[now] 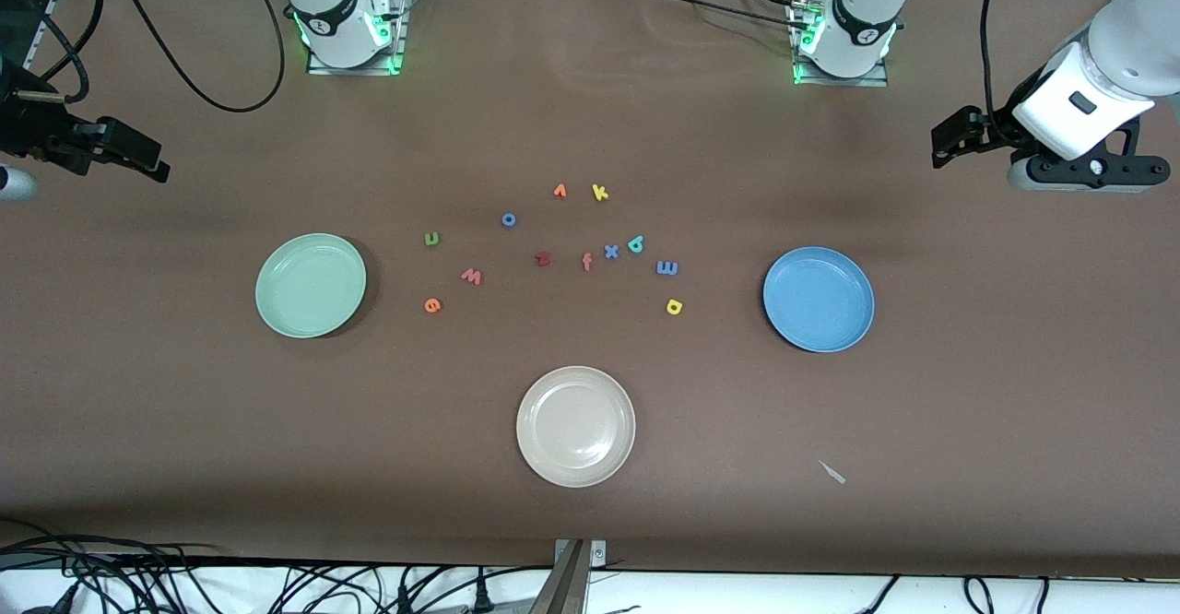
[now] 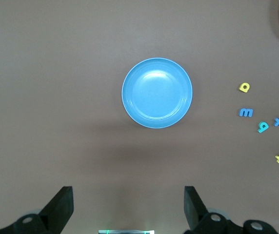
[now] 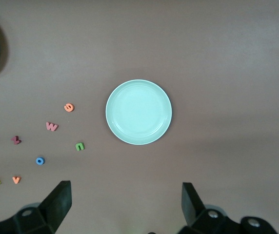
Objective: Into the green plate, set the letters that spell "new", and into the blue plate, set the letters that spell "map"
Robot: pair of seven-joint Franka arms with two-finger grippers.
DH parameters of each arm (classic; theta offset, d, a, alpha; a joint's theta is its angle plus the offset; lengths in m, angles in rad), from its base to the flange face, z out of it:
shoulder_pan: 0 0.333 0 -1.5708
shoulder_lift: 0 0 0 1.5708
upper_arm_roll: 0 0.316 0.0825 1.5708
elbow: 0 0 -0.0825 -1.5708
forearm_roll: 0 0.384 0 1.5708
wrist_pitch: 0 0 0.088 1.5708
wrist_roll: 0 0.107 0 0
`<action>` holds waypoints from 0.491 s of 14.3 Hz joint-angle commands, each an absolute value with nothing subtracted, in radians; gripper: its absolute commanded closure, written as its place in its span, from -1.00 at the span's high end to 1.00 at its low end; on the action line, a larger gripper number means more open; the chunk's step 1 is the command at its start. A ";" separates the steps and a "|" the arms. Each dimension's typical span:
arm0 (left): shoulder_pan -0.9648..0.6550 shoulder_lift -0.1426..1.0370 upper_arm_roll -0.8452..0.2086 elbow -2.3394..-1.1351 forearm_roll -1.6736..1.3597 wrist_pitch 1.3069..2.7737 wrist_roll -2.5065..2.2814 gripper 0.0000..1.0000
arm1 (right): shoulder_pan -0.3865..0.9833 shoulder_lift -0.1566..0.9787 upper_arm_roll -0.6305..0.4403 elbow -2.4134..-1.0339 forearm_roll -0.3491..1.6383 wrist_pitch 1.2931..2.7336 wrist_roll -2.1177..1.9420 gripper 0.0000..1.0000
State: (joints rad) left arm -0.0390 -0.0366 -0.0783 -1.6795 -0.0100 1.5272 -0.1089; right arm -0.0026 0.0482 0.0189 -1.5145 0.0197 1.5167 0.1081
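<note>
The green plate [image 1: 311, 285] [image 3: 138, 112] lies empty toward the right arm's end. Beside it on the cloth lie the dark green n [image 1: 431, 239] [image 3: 80, 146], the pinkish w [image 1: 471, 276] [image 3: 51, 126] and the orange e [image 1: 432, 305] [image 3: 69, 107]. The blue plate [image 1: 819, 299] [image 2: 157, 92] lies empty toward the left arm's end. Near it are the blue m [image 1: 667, 268] [image 2: 246, 112], the teal a [image 1: 635, 244] [image 2: 263, 127] and the yellow p [image 1: 674, 306] [image 2: 244, 87]. My left gripper [image 1: 948, 139] [image 2: 128, 204] hangs open and empty over bare cloth past the blue plate. My right gripper [image 1: 138, 155] [image 3: 126, 202] hangs open and empty past the green plate.
Other letters lie between the two groups: blue o [image 1: 508, 219], orange v [image 1: 560, 191], yellow k [image 1: 600, 193], dark red z [image 1: 542, 259], an f [image 1: 586, 262], blue x [image 1: 610, 251]. A beige plate [image 1: 575, 426] sits nearest the front camera. A small scrap [image 1: 832, 472] lies beside it.
</note>
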 commanded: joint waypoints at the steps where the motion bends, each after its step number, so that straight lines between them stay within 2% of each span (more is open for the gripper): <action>1: -0.028 -0.028 -0.084 -1.654 -0.028 1.505 -0.092 1.00 | -0.014 0.057 0.025 -1.500 0.018 1.508 0.109 1.00; 7: -0.028 -0.028 -0.084 -1.654 -0.028 1.506 -0.092 1.00 | -0.012 0.058 0.026 -1.491 0.017 1.502 0.107 1.00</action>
State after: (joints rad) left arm -0.0389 -0.0361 -0.0783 -1.6795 -0.0100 1.5272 -0.1089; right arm -0.0027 0.0497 0.0183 -1.5145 0.0197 1.5167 0.1082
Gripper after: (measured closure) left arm 0.000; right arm 0.000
